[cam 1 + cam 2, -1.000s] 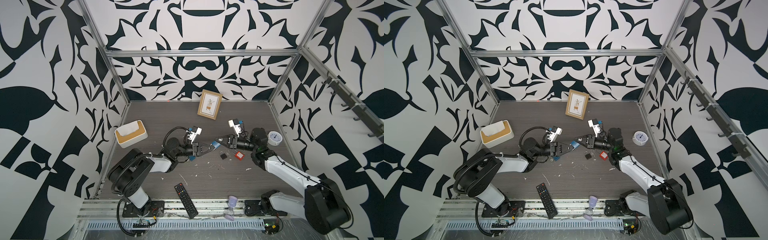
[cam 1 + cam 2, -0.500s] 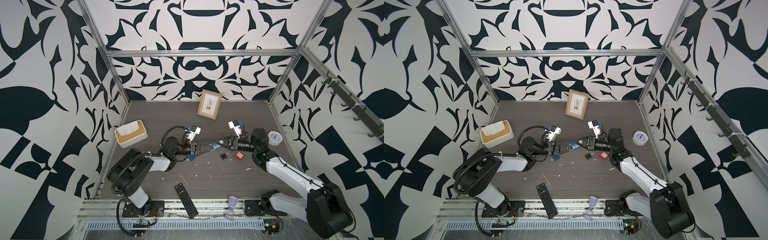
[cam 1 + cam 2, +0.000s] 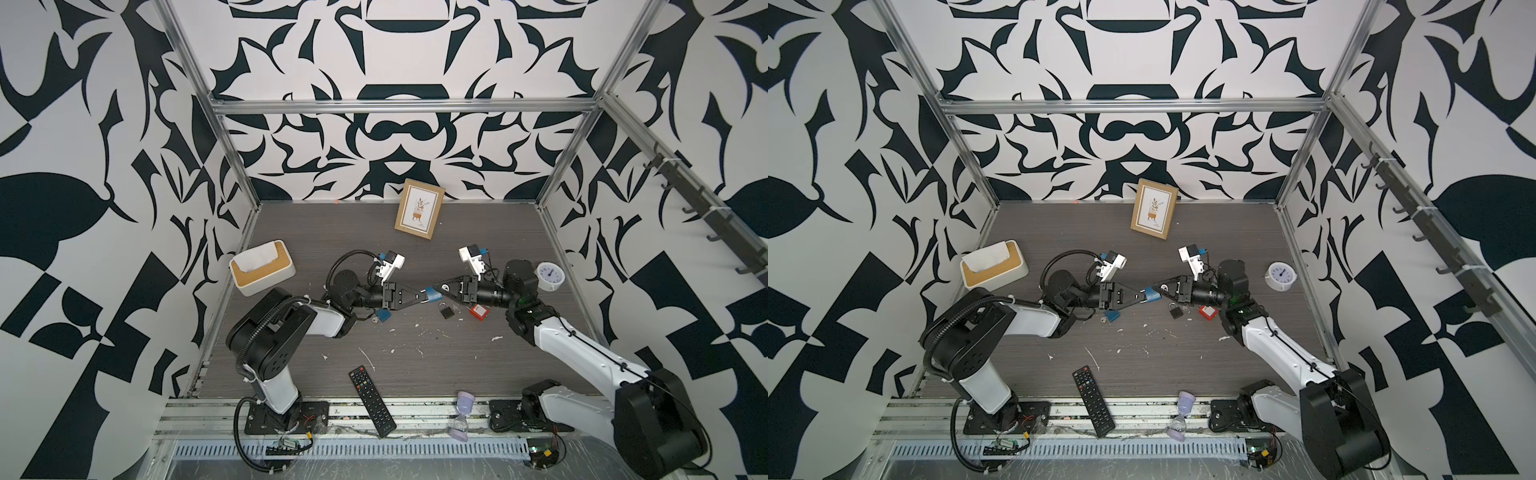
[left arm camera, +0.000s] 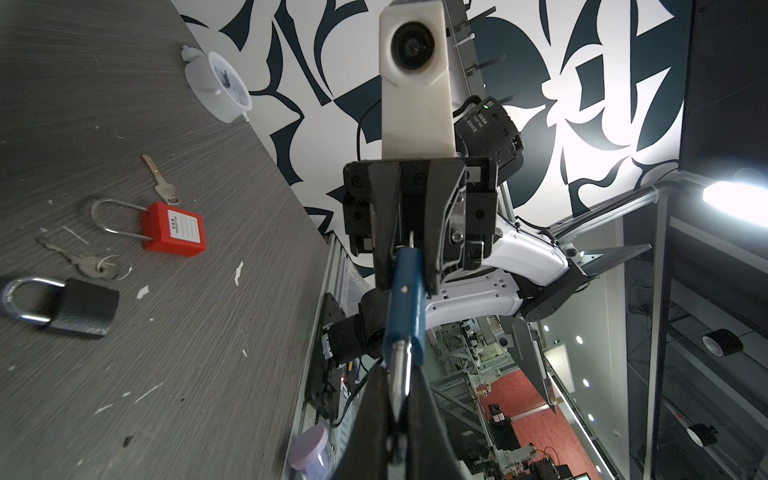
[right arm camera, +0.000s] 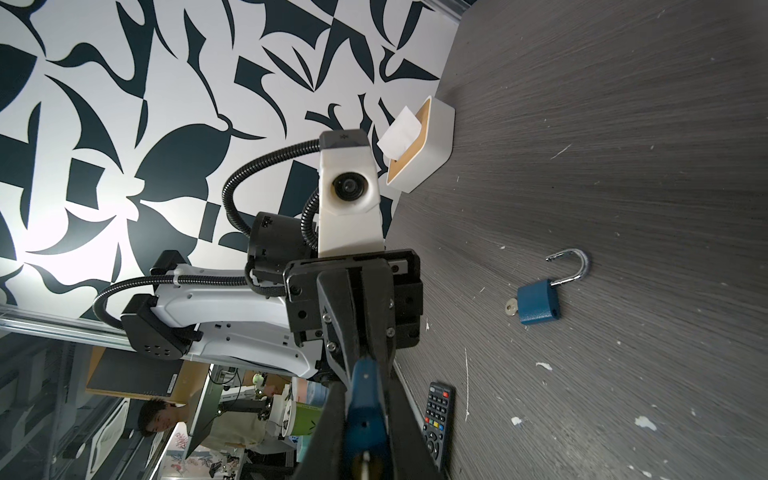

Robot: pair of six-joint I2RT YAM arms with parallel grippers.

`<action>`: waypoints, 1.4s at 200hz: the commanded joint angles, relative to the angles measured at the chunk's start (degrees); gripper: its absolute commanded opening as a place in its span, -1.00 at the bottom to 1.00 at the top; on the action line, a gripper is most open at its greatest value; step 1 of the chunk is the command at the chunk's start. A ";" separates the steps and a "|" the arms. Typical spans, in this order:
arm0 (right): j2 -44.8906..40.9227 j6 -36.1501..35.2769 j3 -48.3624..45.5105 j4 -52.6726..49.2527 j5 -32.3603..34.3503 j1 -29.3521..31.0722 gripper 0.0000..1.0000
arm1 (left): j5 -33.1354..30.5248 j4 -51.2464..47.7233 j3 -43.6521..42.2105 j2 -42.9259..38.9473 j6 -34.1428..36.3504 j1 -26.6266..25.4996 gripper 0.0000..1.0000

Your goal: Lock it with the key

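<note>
While the left hand (image 3: 422,293) and right hand (image 3: 439,289) both clamp it, the blue padlock (image 3: 433,296) runs lengthwise between them, shackle (image 4: 401,372) leftward.

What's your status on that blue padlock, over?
Left gripper shut on shackle of blue padlock; right gripper shut on its body. Padlock midair between both, above table. Black padlock, red padlock lie below, apart from it.

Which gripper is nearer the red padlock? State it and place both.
Right. The right gripper hangs just above and beside the red padlock. The left gripper sits farther off, across the blue padlock both grip, past the black padlock.
</note>
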 commanded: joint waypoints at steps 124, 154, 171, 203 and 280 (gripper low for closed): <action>-2.76 2.16 -2.20 5.97 9.36 -1.47 -1.00 | -3.26 -1.48 5.77 5.19 -2.07 4.80 -0.13; -0.70 3.43 -1.71 9.13 10.95 -1.49 -1.00 | -3.12 -0.31 5.64 5.17 -3.02 4.40 -0.08; 0.61 4.73 -2.00 11.54 11.12 -1.47 -1.00 | -3.26 -0.09 5.77 4.99 -3.07 3.71 -0.02; 2.23 6.40 -2.22 15.25 11.04 -1.41 -1.00 | -3.76 0.76 6.41 5.12 -3.48 2.42 0.08; 1.96 7.34 -3.43 17.20 11.11 -0.95 -1.00 | -3.92 0.74 10.19 7.29 -4.85 -0.02 -0.05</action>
